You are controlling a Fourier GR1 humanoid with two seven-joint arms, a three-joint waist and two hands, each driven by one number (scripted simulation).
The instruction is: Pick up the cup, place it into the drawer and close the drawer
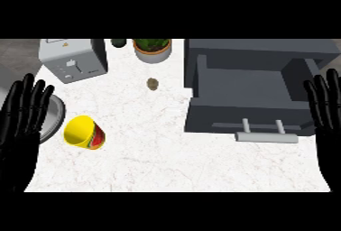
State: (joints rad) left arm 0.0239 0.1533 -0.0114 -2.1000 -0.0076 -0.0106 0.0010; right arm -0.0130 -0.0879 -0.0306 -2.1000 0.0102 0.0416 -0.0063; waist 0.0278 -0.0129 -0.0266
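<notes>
Standing straight and spread, the fingers (26, 97) of the black left hand (20, 135) point up along the view's left edge, released and grasping nothing; the black right hand (328, 117) shows the same way at the right edge, its fingers straight and holding nothing.

Just beside the left hand, on the white marbled bench (173, 158), stands the yellow cup with a red and green pattern on its side (84, 132) — upright, its yellow mouth facing up. It touches neither hand. Behind the left hand a curved grey rim of a round metal dish (54, 118) shows at the bench's left edge.

Near the right hand sits the dark grey drawer unit (256, 54), its drawer (243, 90) pulled open toward the view's lower edge, with a pale grey bar handle (266, 136) on its front. The cup lies well apart from it, across the bench.

Farther back stand a silver toaster (73, 59), a green plant in a pale pot (153, 49) and — between cup and plant — a small brownish lump (152, 83).
</notes>
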